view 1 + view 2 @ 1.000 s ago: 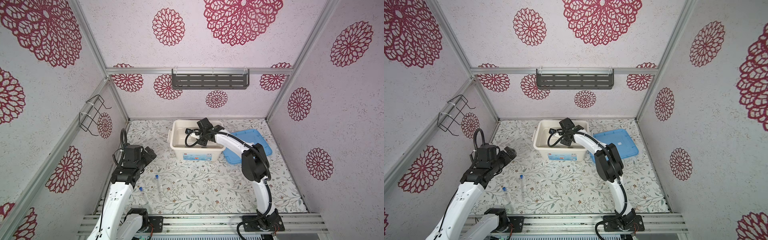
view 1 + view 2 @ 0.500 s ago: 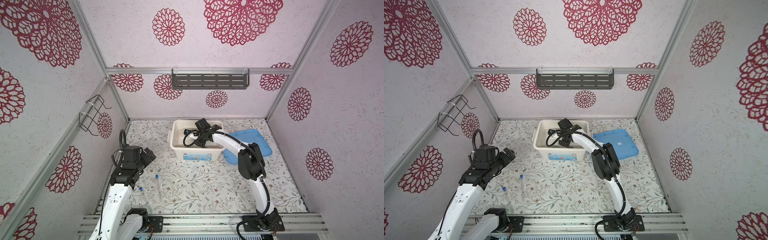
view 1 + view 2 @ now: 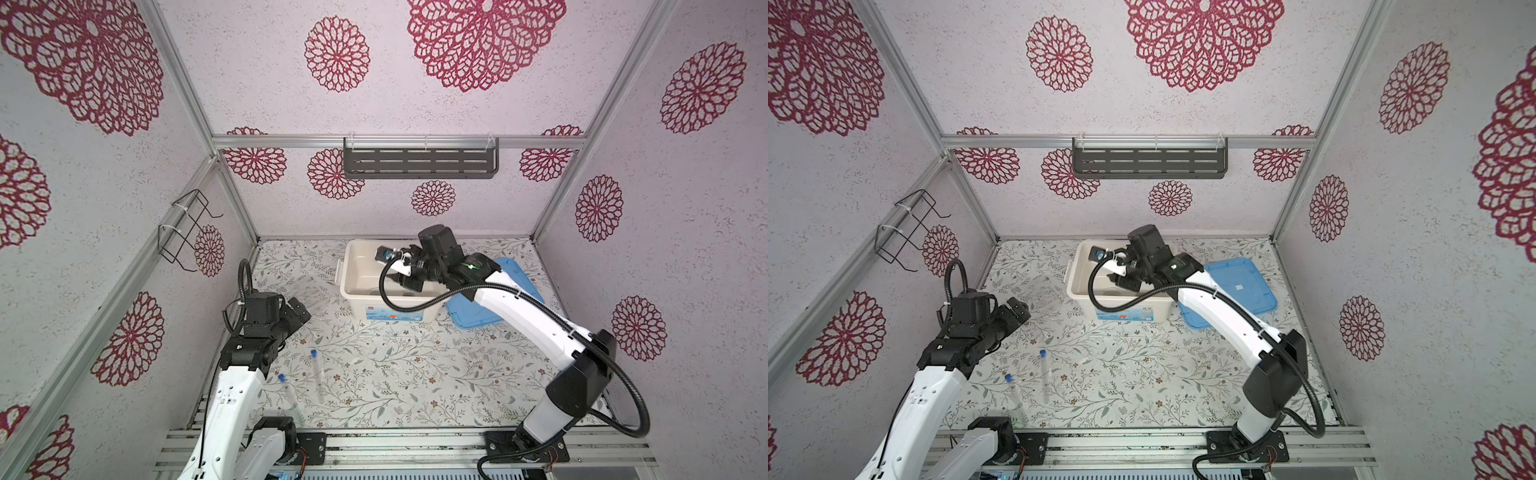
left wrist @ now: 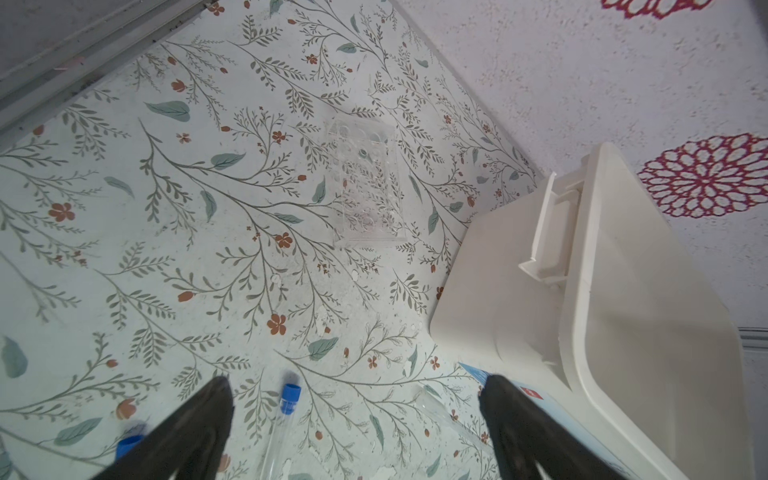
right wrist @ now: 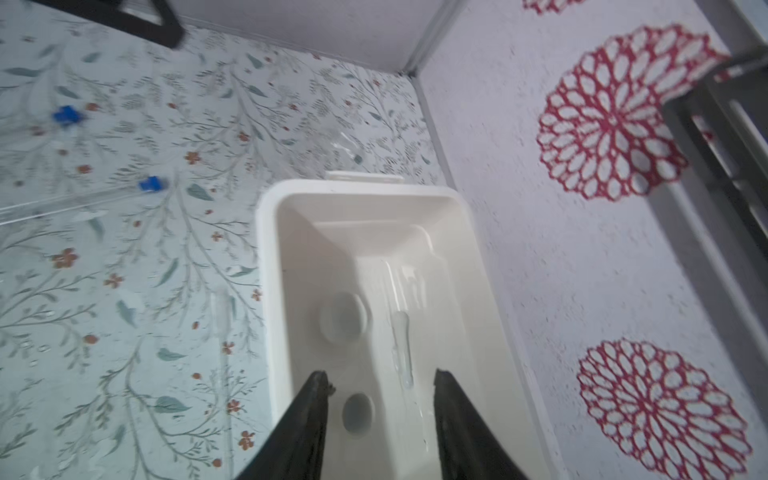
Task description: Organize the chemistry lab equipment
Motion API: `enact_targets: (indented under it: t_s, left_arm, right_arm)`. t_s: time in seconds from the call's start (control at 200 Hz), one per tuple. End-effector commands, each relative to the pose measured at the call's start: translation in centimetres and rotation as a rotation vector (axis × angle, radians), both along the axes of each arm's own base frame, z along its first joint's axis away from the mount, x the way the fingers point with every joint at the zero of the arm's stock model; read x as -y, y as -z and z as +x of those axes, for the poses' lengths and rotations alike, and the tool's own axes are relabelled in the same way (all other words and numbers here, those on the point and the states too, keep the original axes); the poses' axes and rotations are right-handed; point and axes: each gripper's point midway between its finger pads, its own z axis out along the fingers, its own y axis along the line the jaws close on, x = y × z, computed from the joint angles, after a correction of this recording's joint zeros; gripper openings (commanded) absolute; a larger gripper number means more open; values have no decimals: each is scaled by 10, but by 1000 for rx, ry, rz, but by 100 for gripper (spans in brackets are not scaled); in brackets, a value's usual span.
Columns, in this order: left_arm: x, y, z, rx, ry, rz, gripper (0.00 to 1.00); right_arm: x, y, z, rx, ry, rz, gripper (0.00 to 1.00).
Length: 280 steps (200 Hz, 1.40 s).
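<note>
Clear rack point(image 4: 365, 187) faint on floral table point(image 4: 124, 249); blue-capped tube point(image 4: 283, 422) cropped.

the left gripper point(image 4: 355, 380) shows as two dark jaws standing wide apart above the floral tabletop point(image 4: 124, 249). a slim clear tube point(image 4: 282, 428) with a blue cap lies in the gap, nearer one jaw and touching neither. a second blue cap point(image 4: 126, 444), blurred, peeks out from behind that same jaw, its tube hidden. close to the other jaw lies a thin clear piece point(image 4: 440, 411), faint against the leaf pattern. farther off, a small clear rack point(image 4: 365, 183) sits on the tabletop, well apart from the tubes. a white bin point(image 4: 498, 291) stands near the rack, beside the red-flowered wall point(image 4: 582, 83).
</note>
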Motion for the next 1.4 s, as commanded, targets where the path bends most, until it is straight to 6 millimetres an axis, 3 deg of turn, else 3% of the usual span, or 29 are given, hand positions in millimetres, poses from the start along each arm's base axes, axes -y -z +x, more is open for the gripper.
enact_targets:
  t_s: [0.0, 0.225, 0.51, 0.866, 1.396]
  left_arm:
    - [-7, 0, 0, -8, -12, 18, 97]
    - [-20, 16, -3, -42, -65, -110, 97]
    - [-26, 25, -9, -69, -87, -124, 97]
    - [-25, 29, -18, -87, -95, -139, 97]
    - [-27, 26, -23, -74, -121, -149, 97]
  right_arm:
    - [-24, 51, -51, -61, -156, -75, 46]
    - [-49, 125, -74, -179, -113, -107, 48]
    - [-64, 204, -48, -244, -23, -195, 49]
    - [-75, 231, -12, -246, 15, -311, 47]
    - [-46, 274, -30, -419, 39, -468, 32]
